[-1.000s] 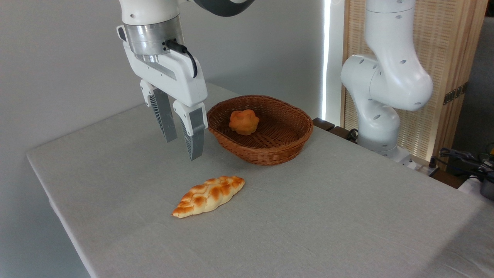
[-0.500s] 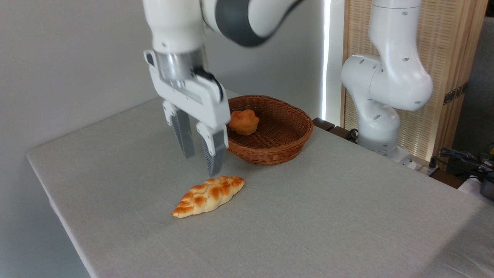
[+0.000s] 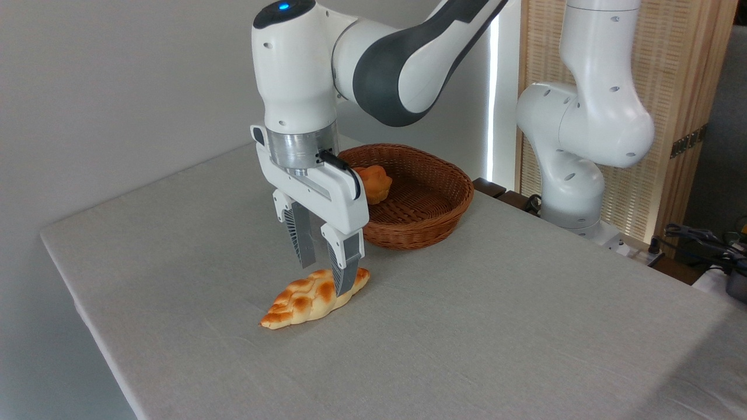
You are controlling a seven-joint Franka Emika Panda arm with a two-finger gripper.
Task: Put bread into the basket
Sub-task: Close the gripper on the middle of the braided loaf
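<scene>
The bread (image 3: 303,298), a braided loaf with golden-brown patches, lies flat on the grey table in front of the basket. My gripper (image 3: 325,279) hangs open right over its right half, one finger behind the loaf and one finger in front of it, not closed on it. The basket (image 3: 435,219), reddish-brown wicker, stands behind the gripper toward the table's far edge.
A small round orange bun (image 3: 374,182) sits inside the basket, partly hidden by my gripper body. The arm's white base (image 3: 578,151) rises at the right behind the table. The table's left edge (image 3: 81,291) is well away from the loaf. Cables lie at far right.
My gripper has moved right and down from beside the basket to just over the loaf, staying open. The bread and basket have not moved.
</scene>
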